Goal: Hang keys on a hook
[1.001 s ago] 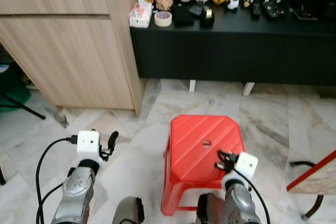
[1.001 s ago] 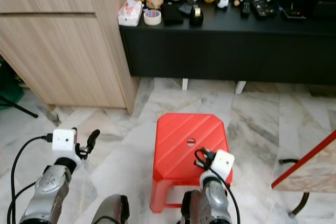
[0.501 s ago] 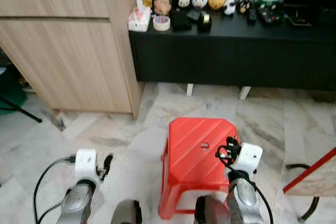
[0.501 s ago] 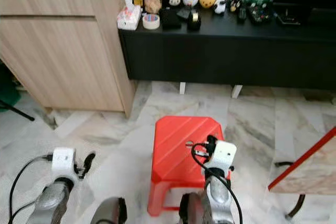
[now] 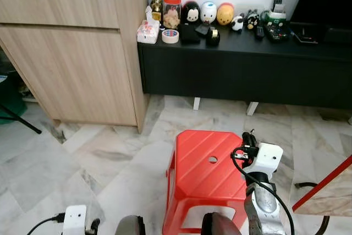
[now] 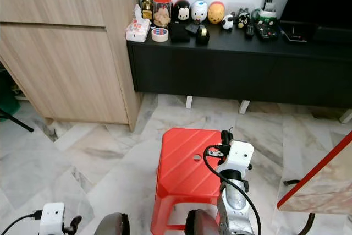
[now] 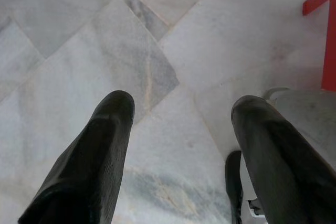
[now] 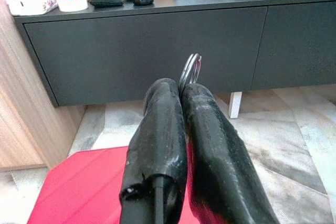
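Marble floor (image 5: 82, 152), pale and veined, runs under everything we list. Wood cabinet (image 5: 71, 64) stands at our left, touching the end of a long black console (image 5: 247, 70) set against the wall. Red stool (image 5: 206, 177) sits just before us, a hole in its seat.

On the console top, small items in a row — a tissue pack (image 5: 147, 30), a tape roll (image 5: 170, 36), a jar (image 5: 172, 11), round figurines (image 5: 208, 12), remotes (image 5: 275, 28). We find no hook among them.

Right gripper (image 8: 181, 90): raised over the stool's far edge, fingers clenched flat together on the keys. Of the keys we can make out one metal ring (image 8: 190, 69) standing up between the fingertips; anything hanging from it is hidden.

Left gripper (image 7: 181, 114): hanging low over the floor, fingers spread, nothing between them.

Step in hand, as we judge it — carrying the keys while we look for the hook. To do it well we should hold the pinch firm, keep the ring upright and exposed so it can slip over a peg, and skirt the stool.
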You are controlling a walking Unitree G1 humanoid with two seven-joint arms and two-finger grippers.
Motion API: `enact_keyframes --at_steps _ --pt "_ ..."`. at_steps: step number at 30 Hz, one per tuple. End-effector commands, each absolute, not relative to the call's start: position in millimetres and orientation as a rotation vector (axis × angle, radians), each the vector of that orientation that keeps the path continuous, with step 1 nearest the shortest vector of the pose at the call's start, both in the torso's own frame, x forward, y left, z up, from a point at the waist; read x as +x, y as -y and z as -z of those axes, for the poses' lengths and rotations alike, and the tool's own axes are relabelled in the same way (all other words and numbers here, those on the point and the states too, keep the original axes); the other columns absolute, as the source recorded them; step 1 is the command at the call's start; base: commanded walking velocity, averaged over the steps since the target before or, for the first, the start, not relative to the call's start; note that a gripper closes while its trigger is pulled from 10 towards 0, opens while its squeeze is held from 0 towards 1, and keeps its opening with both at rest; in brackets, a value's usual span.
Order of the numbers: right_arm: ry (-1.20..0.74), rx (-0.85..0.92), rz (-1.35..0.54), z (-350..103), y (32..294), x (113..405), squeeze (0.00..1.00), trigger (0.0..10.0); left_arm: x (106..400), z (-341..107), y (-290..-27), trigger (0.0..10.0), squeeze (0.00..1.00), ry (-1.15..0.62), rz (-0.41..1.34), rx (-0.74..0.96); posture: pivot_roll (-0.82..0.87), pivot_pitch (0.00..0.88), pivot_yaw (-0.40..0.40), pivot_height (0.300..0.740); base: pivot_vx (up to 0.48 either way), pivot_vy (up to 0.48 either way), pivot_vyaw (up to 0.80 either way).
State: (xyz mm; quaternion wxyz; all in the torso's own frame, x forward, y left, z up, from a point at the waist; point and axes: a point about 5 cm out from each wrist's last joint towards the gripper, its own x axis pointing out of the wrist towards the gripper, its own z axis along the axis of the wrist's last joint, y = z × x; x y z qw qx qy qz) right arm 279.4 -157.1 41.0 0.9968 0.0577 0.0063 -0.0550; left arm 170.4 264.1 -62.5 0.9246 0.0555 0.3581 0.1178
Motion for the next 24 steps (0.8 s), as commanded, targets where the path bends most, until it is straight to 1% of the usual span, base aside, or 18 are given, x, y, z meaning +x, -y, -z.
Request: enact_keyframes --at_steps 1,9,11,12,24 --pt "0.001 0.107 0.103 -46.3 157.9 282.1 0.00 10.0 166.9 66.7 -260.1 10.0 0.00 -0.757 -0.252 0.098 0.07 0.000 -0.090 0.672 0.000 0.000 0.00" --pt "-0.013 0.106 0.079 -46.0 156.9 282.1 0.00 10.0 164.5 72.8 -250.3 10.0 0.00 -0.793 -0.253 0.067 0.07 0.000 -0.111 0.717 0.000 0.000 0.00" --pt "-0.022 0.104 0.065 -45.8 157.8 283.6 0.00 10.0 163.8 75.0 -245.5 10.0 0.00 -0.804 -0.254 0.057 0.07 0.000 -0.120 0.737 0.000 0.000 0.00" --pt "-0.025 0.102 0.061 -45.5 157.7 283.7 0.00 10.0 163.6 75.3 -244.8 10.0 0.00 -0.806 -0.255 0.055 0.07 0.000 -0.120 0.740 0.000 0.000 0.00" --pt "-0.078 0.110 0.042 -37.8 153.4 282.5 0.00 10.0 156.2 80.4 -240.9 10.0 0.00 -0.839 -0.267 0.029 0.06 0.000 -0.116 0.740 0.000 0.000 0.00"
